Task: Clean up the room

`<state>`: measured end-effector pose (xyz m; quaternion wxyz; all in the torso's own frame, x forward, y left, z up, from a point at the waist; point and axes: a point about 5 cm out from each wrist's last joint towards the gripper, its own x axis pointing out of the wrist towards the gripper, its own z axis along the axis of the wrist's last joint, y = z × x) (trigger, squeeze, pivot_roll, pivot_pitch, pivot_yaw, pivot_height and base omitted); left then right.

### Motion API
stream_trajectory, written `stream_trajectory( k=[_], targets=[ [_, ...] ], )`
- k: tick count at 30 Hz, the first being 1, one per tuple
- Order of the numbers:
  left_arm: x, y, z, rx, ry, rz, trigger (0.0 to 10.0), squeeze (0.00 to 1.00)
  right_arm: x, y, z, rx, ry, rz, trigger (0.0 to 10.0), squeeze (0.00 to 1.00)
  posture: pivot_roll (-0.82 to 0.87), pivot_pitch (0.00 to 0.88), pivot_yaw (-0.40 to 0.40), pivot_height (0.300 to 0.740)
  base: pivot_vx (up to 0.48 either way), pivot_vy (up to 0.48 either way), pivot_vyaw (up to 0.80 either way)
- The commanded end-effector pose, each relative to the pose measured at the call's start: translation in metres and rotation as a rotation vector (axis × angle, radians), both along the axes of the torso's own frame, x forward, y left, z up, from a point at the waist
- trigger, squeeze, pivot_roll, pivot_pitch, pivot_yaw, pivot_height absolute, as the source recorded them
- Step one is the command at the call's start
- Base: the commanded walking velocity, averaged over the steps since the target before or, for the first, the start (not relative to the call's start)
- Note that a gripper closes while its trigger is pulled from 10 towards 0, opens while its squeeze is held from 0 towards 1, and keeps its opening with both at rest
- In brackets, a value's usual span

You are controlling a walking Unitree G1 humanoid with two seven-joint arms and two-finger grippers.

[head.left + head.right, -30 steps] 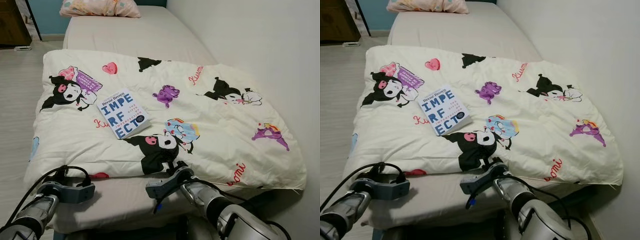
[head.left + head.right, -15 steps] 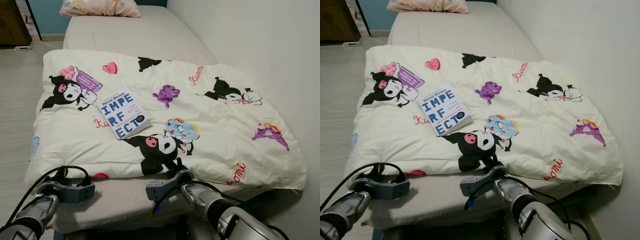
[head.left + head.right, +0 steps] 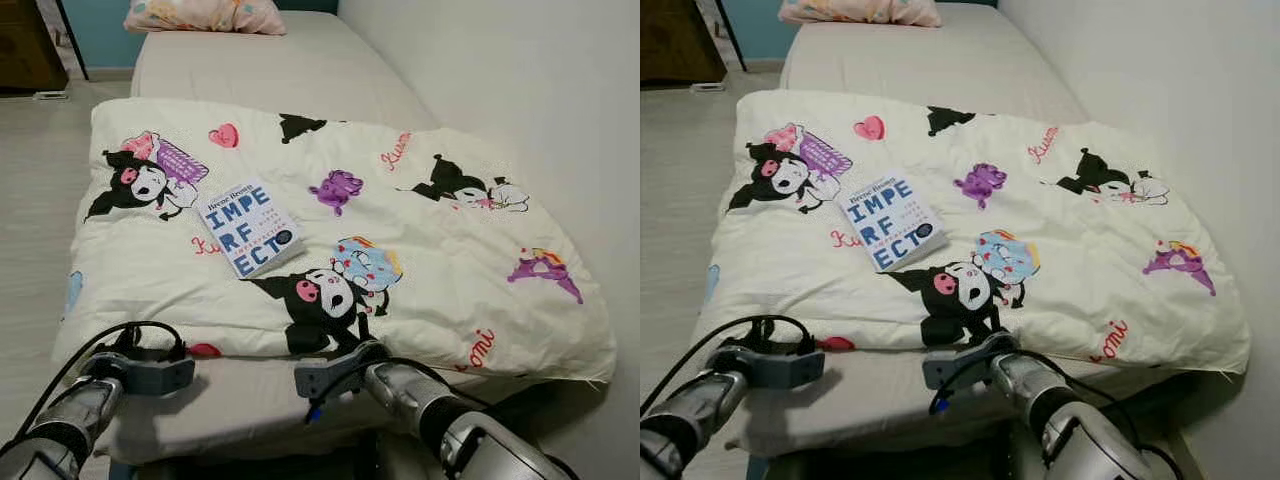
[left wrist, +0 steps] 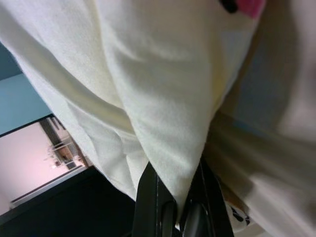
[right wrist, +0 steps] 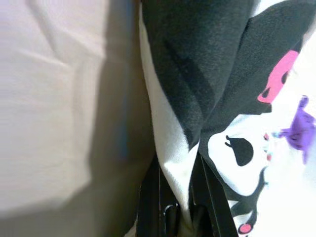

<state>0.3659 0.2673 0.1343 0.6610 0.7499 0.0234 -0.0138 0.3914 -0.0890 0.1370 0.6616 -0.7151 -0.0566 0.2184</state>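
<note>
Both arms extended forward and low at the foot of the bed (image 3: 300, 70), wrists level, fingers pointing at the near hem of the blanket (image 3: 440, 270).

Left gripper (image 4: 178, 197) at the near left corner of the blanket: fingers nearly closed, pinching a fold of cream fabric between them. Right gripper (image 5: 178, 197) at the near edge, below the black cartoon figure: fingers likewise nearly closed, clamped on a fold printed black, white and pink.

Blanket spread flat over the lower half of the bed, cream with cartoon prints; red script along the edges, partly legible as "Kuromi". Near hem lying on the bare mattress, just ahead of both wrists.

Book (image 3: 249, 227) lying face up on the blanket, left of centre, well apart from both grippers. Cover text legible: "Brené Brown" at the top, large blue letters "IMPE / RF / ECT" below. Smaller lines too fine to read.

Pillow (image 3: 205, 15) at the far end of the bed. Wall (image 3: 520, 80) along the right side. Light floor (image 3: 35, 190) on the left. Black cables looping from both wrists.
</note>
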Motion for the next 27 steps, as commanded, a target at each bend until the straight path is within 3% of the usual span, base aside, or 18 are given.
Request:
stream_trajectory(
  k=[1,7,10,17,20,21,23,24,26,27],
  targets=[
    [-0.003,0.005,-0.003,-0.008,0.039,0.008,0.0,0.0,-0.005,-0.002,-0.011,0.014,0.064,0.002,0.0,0.0,0.02,0.494,-0.078,0.568,0.0,0.0,0.0],
    [0.003,0.006,0.014,-0.093,0.099,-0.032,0.0,0.0,-0.005,0.004,-0.004,0.069,0.125,0.063,0.0,0.0,0.03,0.491,-0.075,0.568,0.0,0.0,0.0],
    [-0.003,0.002,0.008,-0.184,0.326,-0.113,0.0,0.0,-0.007,0.011,0.0,0.149,0.229,0.114,0.0,0.0,0.03,0.49,-0.074,0.568,0.0,0.0,0.0],
    [-0.003,0.002,0.008,-0.193,0.342,-0.117,0.0,0.0,-0.008,0.011,0.0,0.153,0.24,0.119,0.0,0.0,0.03,0.49,-0.074,0.568,0.0,0.0,0.0],
    [-0.014,0.001,0.001,-0.249,0.513,-0.189,0.0,0.0,-0.007,0.009,0.006,0.225,0.317,0.139,0.0,0.0,0.04,0.49,-0.07,0.568,0.0,0.0,0.0],
    [-0.014,0.001,0.001,-0.249,0.513,-0.189,0.0,0.0,-0.007,0.009,0.006,0.225,0.317,0.139,0.0,0.0,0.04,0.49,-0.07,0.568,0.0,0.0,0.0],
    [-0.022,-0.001,-0.006,-0.275,0.636,-0.234,0.0,0.0,-0.009,0.009,0.007,0.261,0.381,0.157,0.0,0.0,0.04,0.489,-0.066,0.568,0.0,0.0,0.0],
    [-0.022,-0.001,-0.006,-0.275,0.636,-0.234,0.0,0.0,-0.009,0.009,0.007,0.261,0.381,0.157,0.0,0.0,0.04,0.489,-0.066,0.568,0.0,0.0,0.0],
    [-0.028,-0.008,-0.012,-0.323,0.757,-0.273,0.0,0.0,-0.011,0.009,0.007,0.287,0.449,0.183,0.0,0.0,0.04,0.488,-0.063,0.568,0.0,0.0,0.0],
    [-0.028,-0.008,-0.012,-0.323,0.757,-0.273,0.0,0.0,-0.011,0.009,0.007,0.287,0.449,0.183,0.0,0.0,0.04,0.488,-0.063,0.568,0.0,0.0,0.0]
  ],
)
